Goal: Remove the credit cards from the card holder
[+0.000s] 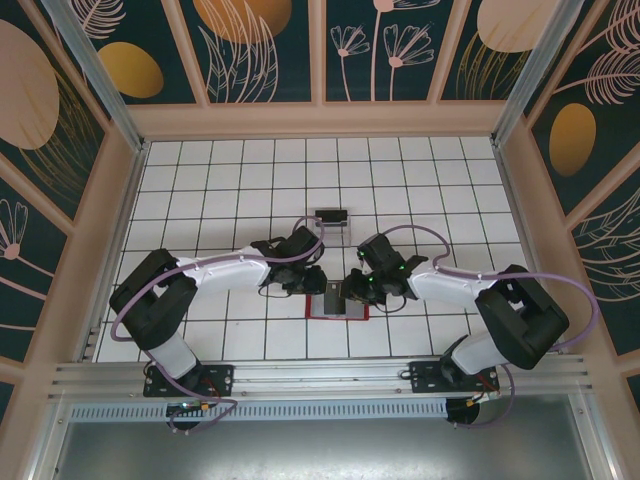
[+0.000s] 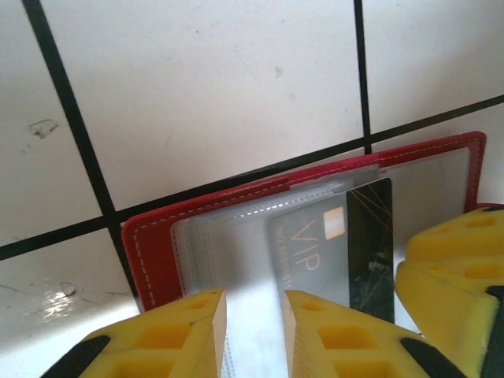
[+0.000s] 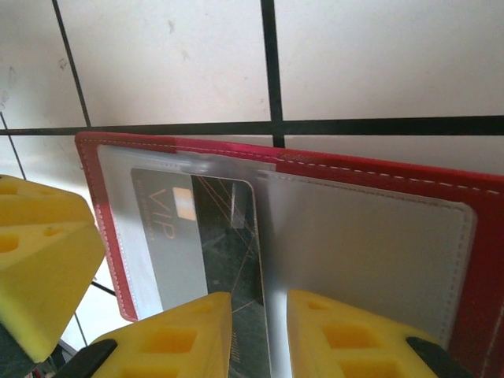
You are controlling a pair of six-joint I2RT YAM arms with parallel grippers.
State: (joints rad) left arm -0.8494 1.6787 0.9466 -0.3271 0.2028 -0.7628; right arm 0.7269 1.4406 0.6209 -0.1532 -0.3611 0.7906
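Near edge: a metal rail (image 1: 320, 375) runs along the front of the counter (image 1: 400, 170), and both arm bases are bolted on it.
Arms: both bend inward and meet over the middle of the tiled counter.
Left gripper (image 2: 255, 315): it is low over the far-left part of the card holder. Its yellow fingers are a narrow gap apart, with nothing clamped between them.
Right gripper (image 3: 260, 315): it faces the left one from the other side, just beside it. Its fingers are also narrowly parted, and no grip shows. They stand over the right edge of the card.
Neighbouring fingers: in the left wrist view one yellow finger (image 2: 449, 268) of the right gripper stands at the right. In the right wrist view one finger (image 3: 39, 252) of the left gripper stands at the left.
Card holder (image 2: 157, 244): red with pale stitching, lying open and flat on the counter between the two grippers. Its clear plastic pockets (image 3: 362, 252) face up.
Credit card (image 2: 315, 252): half grey and half black, marked VIP, with a small gold chip. It is tucked in a clear pocket of the card holder, not yet out.
Beyond the holder: a small clear box (image 1: 331, 225) with a dark top stands apart from it, farther up the counter.
Far side: panels (image 1: 270, 50) with leaf and disc patterns enclose the counter.
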